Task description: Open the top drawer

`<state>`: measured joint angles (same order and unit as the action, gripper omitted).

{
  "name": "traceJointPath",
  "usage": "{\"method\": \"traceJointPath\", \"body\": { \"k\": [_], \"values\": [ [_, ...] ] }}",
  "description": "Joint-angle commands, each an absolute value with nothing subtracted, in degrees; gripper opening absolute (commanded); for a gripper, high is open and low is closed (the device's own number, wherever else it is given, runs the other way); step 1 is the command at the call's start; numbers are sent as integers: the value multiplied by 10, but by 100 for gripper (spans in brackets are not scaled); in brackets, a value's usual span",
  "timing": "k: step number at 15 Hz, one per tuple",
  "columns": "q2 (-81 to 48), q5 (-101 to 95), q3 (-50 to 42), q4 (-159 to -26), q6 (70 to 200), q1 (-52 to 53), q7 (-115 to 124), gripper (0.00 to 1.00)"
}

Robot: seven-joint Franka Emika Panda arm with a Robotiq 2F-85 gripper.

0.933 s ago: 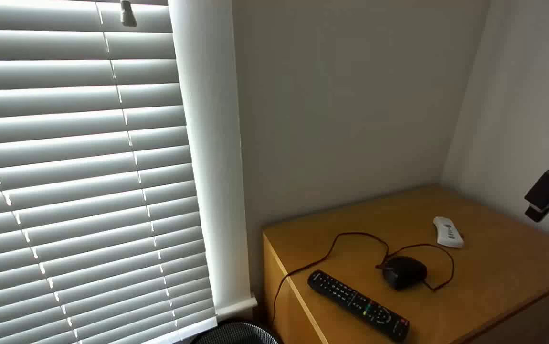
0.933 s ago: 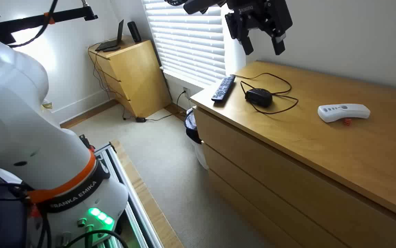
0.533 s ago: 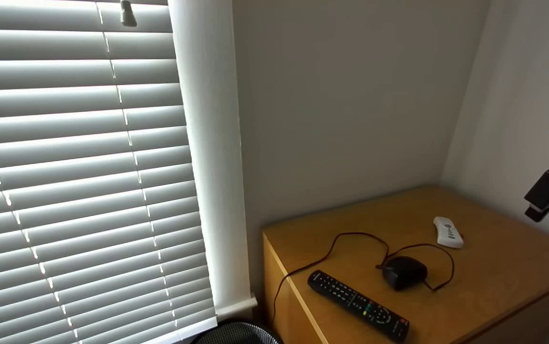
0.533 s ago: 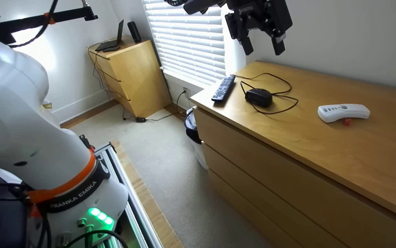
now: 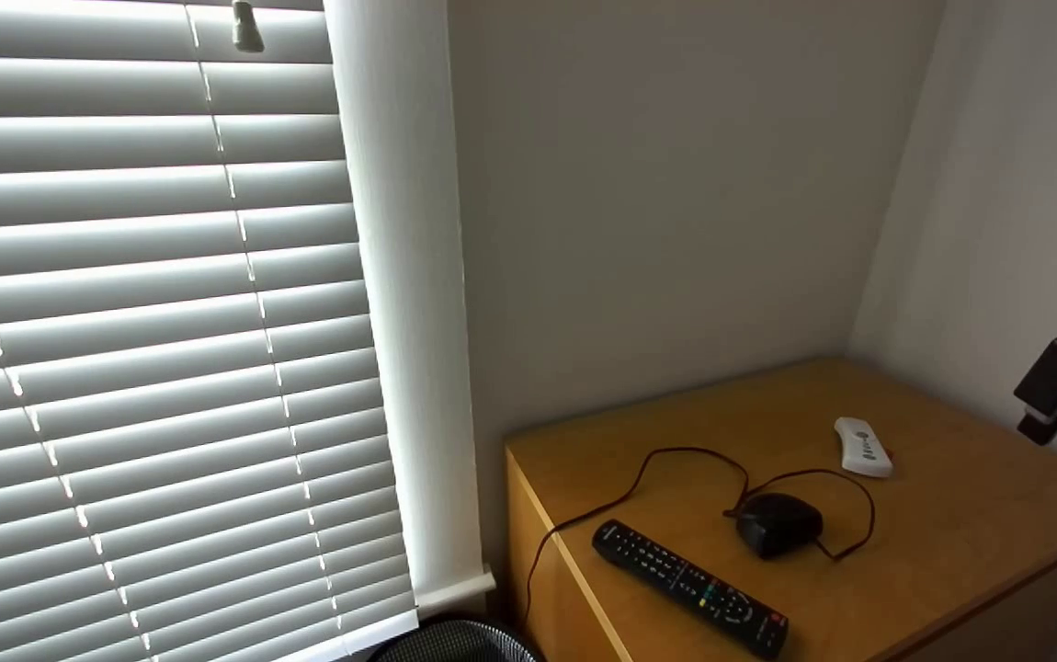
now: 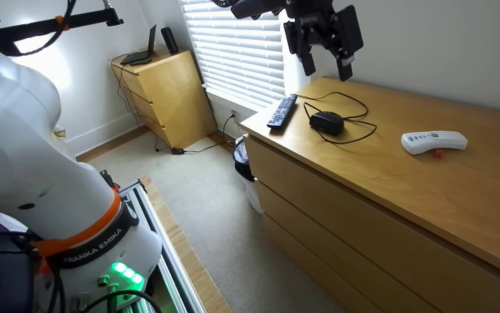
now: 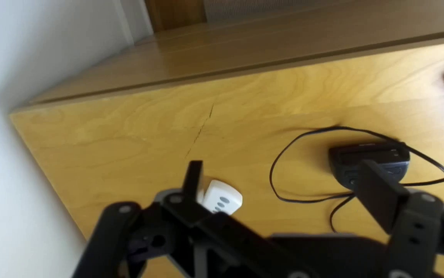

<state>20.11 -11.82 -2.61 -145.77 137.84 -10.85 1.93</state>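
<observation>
Daylight glows behind window blinds (image 6: pixel 237 52) beside a wooden dresser (image 6: pixel 406 187), as we see the gripper (image 6: pixel 327 72) hover with its jaws well apart and nothing between them. The closed top drawer (image 6: pixel 345 213) lies below and to one side of the jaws. We see no handle on it, so a hold on its upper edge could slip; a straight descent could instead snag the looped cable (image 7: pixel 307 201) under the jaws. An exterior view shows us a small red thing (image 6: pixel 438 154), absent from the wrist view.
</observation>
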Motion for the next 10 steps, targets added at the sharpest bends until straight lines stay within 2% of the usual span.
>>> {"method": "traceJointPath", "body": {
  "k": [1, 10],
  "values": [
    [144, -71, -71, -1429, 1336, -114, 16, 100],
    [40, 174, -197, -1399, 1230, -135, -178, 100]
  ]
}}
